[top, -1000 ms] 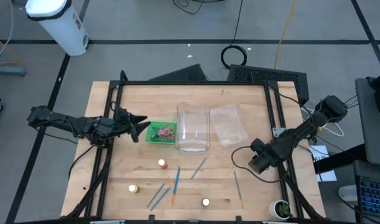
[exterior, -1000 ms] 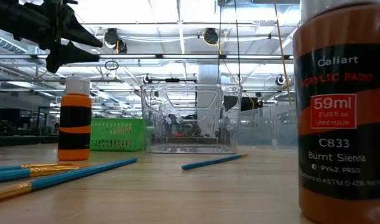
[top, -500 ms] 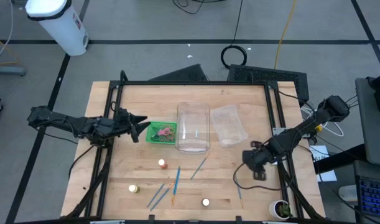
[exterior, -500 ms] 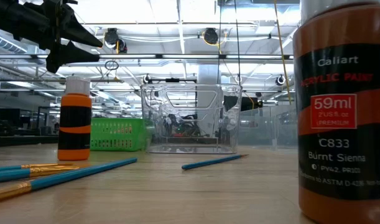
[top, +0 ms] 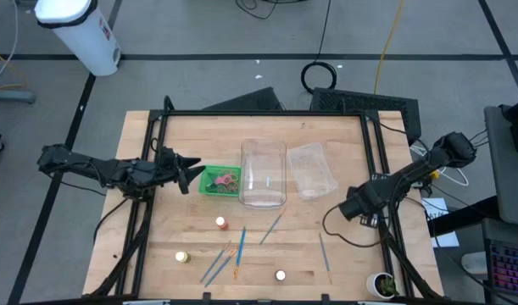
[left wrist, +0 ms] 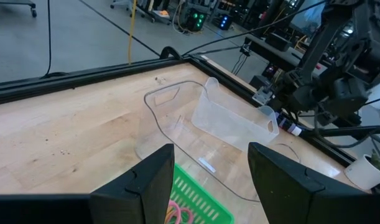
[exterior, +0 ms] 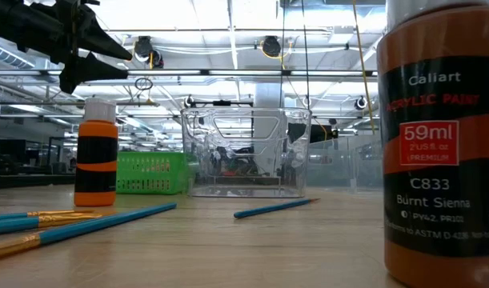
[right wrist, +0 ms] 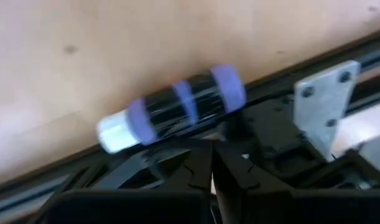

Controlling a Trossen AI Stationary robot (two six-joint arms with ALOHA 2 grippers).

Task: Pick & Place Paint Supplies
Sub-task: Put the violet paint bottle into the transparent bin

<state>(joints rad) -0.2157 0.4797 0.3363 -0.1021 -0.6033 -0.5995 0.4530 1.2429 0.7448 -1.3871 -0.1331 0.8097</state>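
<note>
My right gripper [top: 352, 207] hangs near the table's right edge, pointing steeply down, its fingers [right wrist: 202, 171] shut with nothing between them. Just beyond the tips a black paint bottle with purple bands [right wrist: 171, 115] lies on its side against the table's frame rail. My left gripper [top: 191, 174] waits open above the left end of the green basket [top: 219, 180], which holds scissors. Small paint bottles [top: 220, 223], [top: 182, 257], [top: 281, 275] stand on the wood. Thin brushes [top: 242, 252], [top: 271, 229], [top: 324, 252] lie flat near the front.
A clear bin [top: 264, 174] stands at the table's middle with a shallower translucent bin to its right. A black frame rail [top: 381, 169] runs along the right edge. A small potted plant [top: 382, 285] sits at the front right corner. Bare wood lies behind the bin.
My right gripper has risen and gone a little toward the far edge, has rolled and tipped to point more steeply down, and has shut empty. My left gripper and the supplies have kept still.
</note>
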